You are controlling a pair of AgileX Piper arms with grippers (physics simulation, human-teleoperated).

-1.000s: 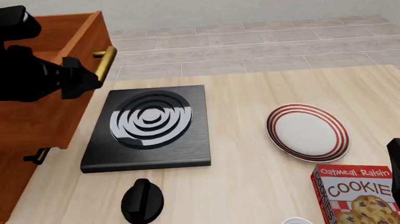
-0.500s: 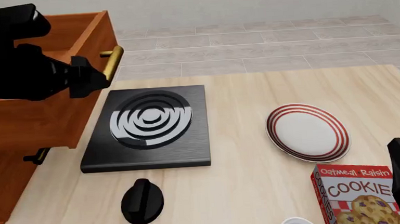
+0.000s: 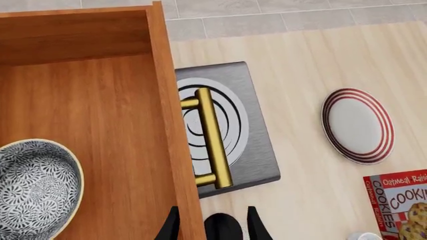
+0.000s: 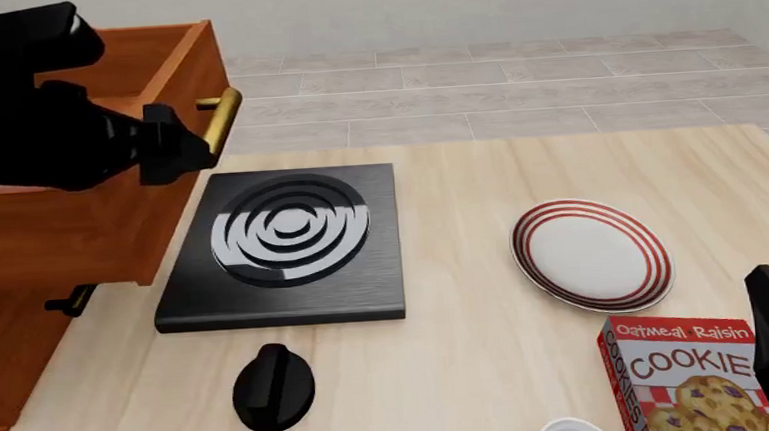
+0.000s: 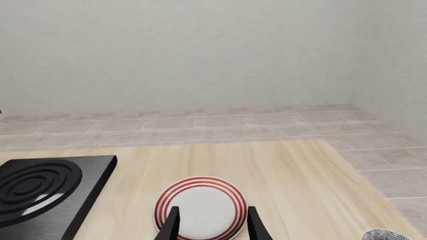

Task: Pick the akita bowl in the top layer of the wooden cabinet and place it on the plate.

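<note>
Speckled akita bowl is sitting inside the pulled-out wooden top layer; ringed plate is lying near the pale table's right edge. Left gripper is hovering, fingers apart, over the brass handle; right gripper is likewise parted.

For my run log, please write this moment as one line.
top layer: pulled open | akita bowl: inside | plate: bare | left gripper: open, above drawer front

The front camera looks forward and down over the table; both wrist cameras also catch the red-ringed round white plate.
</note>
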